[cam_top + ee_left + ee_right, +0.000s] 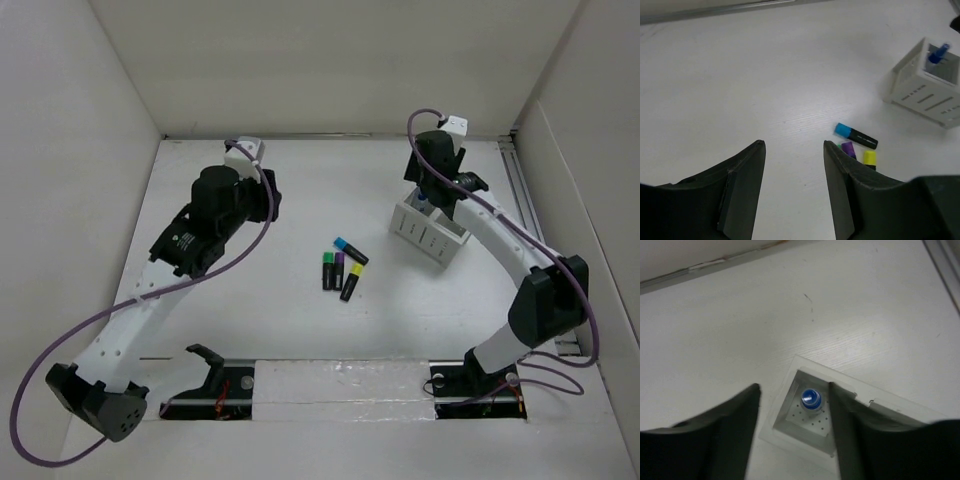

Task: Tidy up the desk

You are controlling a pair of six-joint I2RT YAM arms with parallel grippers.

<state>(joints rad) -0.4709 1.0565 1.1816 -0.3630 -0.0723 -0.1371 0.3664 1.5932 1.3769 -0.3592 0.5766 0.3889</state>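
As we look down from above, the desk (300, 200) fills the scene under both arms, with four highlighters (340, 268) lying together near its middle and a white tray (430, 232) near them to the right. We see the left gripper (792, 145) spread wide and empty over bare desk left of the highlighters. The right gripper (794, 386) also stands wide, holding nothing, above the tray's far end compartment, where a small clear bottle with a blue cap (810, 397) stands upright.
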